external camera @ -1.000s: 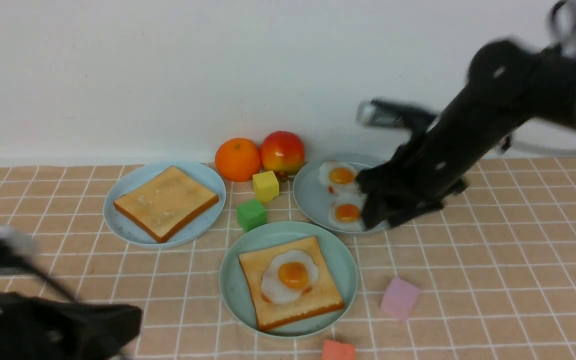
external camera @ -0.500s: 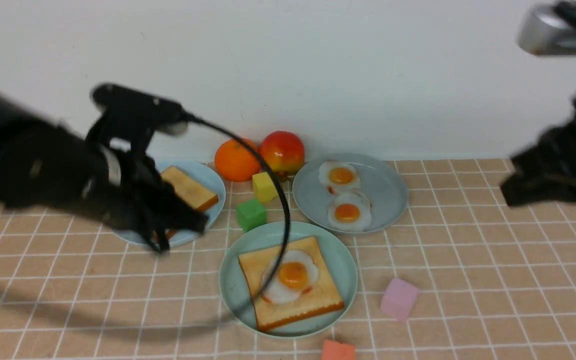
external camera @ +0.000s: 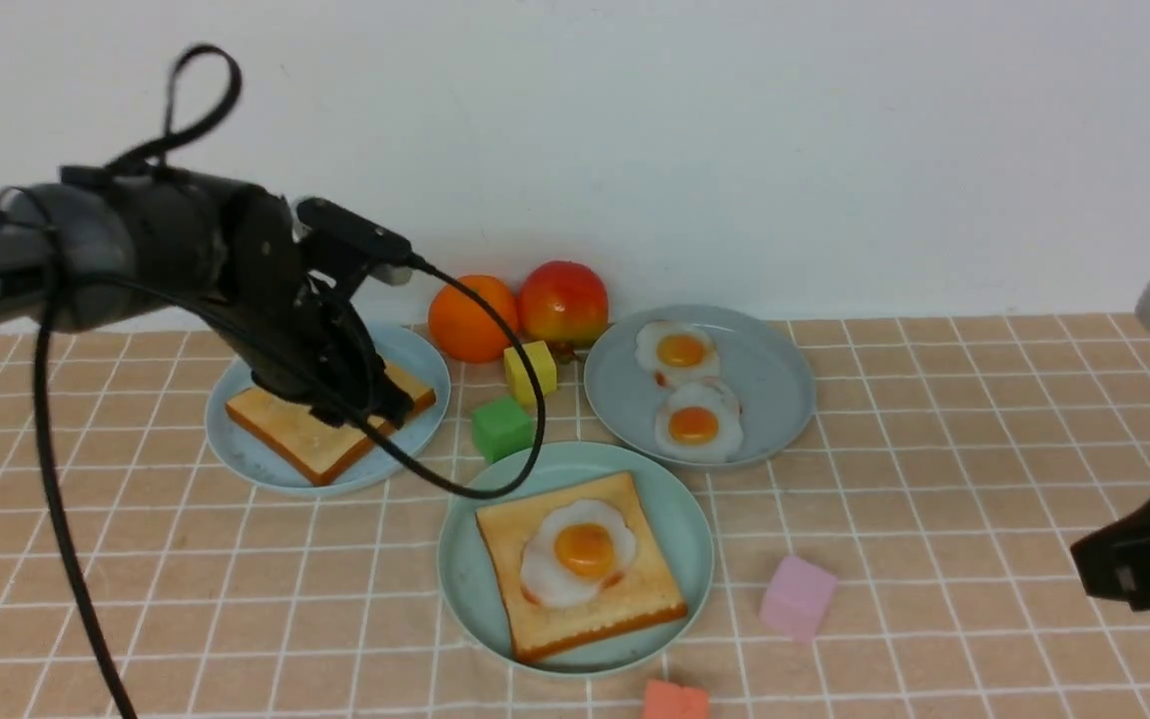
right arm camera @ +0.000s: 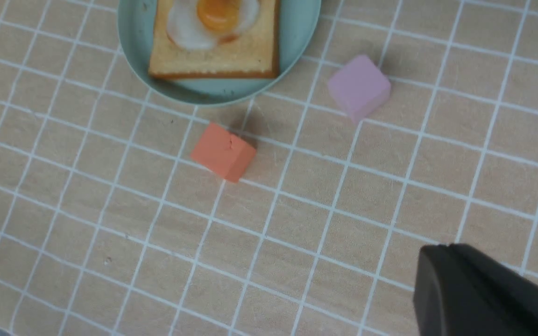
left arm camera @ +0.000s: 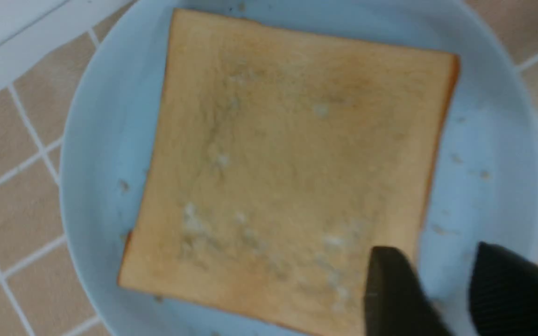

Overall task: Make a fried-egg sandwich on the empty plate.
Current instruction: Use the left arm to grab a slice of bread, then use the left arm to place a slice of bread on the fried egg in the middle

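Observation:
The teal-green plate (external camera: 685,529) at centre front holds one toast slice (external camera: 635,589) with a fried egg (external camera: 580,549) on top; the plate also shows in the right wrist view (right arm camera: 133,56). A second toast slice (external camera: 281,429) lies on the pale sky-blue plate (external camera: 256,464) at the left. My left gripper (external camera: 375,409) hangs low over that slice's right edge. In the left wrist view it (left arm camera: 430,261) is open, one finger over the toast (left arm camera: 287,154), the other over the bare plate (left arm camera: 484,140). My right gripper (external camera: 1084,564) is shut and empty at the far right.
The grey-blue plate (external camera: 775,379) behind holds two fried eggs (external camera: 680,352). An orange (external camera: 473,318), an apple (external camera: 563,303), a yellow cube (external camera: 531,371) and a green cube (external camera: 501,428) sit between the plates. A pink cube (external camera: 799,596) and an orange-red cube (external camera: 675,699) lie near the front.
My left arm has swung in from the front left to above the toast on the sky-blue plate. My right arm has drawn back from the egg plate to the far right.

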